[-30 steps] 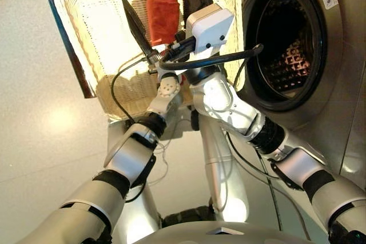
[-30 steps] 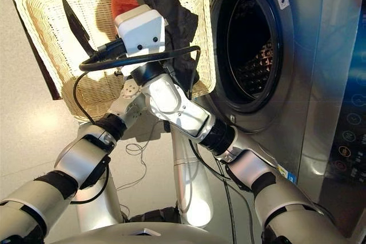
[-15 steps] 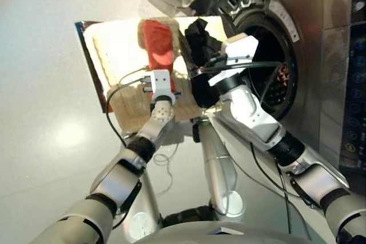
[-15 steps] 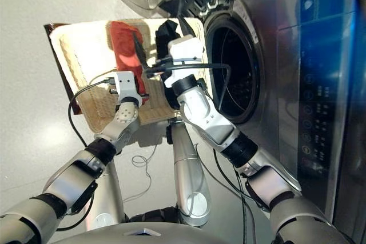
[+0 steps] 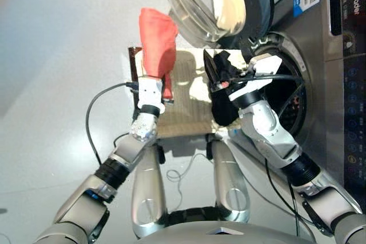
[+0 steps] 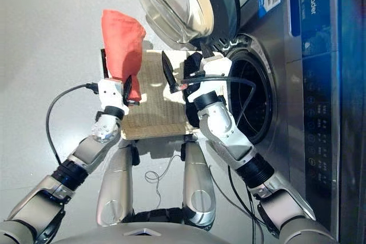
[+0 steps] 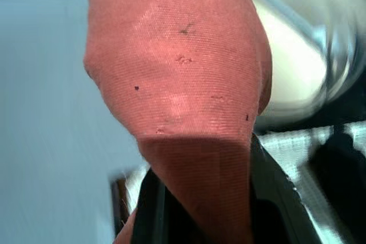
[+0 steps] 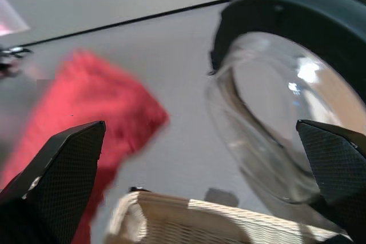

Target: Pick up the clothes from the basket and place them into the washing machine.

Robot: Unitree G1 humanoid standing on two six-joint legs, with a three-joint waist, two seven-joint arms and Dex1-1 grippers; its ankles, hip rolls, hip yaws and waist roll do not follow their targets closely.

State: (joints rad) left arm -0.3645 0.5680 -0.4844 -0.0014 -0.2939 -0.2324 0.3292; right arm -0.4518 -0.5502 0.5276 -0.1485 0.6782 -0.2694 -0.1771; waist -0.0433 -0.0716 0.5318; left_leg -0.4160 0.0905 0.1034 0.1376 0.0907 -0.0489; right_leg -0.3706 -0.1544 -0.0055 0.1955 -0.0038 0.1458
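My left gripper [image 5: 166,88] is shut on the red cloth [image 5: 158,41], which it holds up above the cream wicker basket [image 5: 186,110]; the cloth fills the left wrist view [image 7: 183,84]. My right gripper [image 6: 184,67] stands open over the basket's side nearest the washing machine [image 5: 289,92], with nothing between its fingers [image 8: 63,164]. The black cloth [image 5: 222,110] lies bunched just under that gripper at the basket's edge. No navy cloth is in view. The washer's round glass door [image 5: 214,1] is swung open above the basket.
The washer's dark porthole [image 6: 251,104] opens right beside my right forearm. A dark control panel [image 6: 320,84] runs down the machine's front. A black cable [image 5: 91,124] loops off my left wrist. Grey floor lies to the left of the basket.
The camera has tilted up and drawn back. My left gripper has closed on the red cloth and raised it out of the basket. My right gripper has shifted toward the washer.
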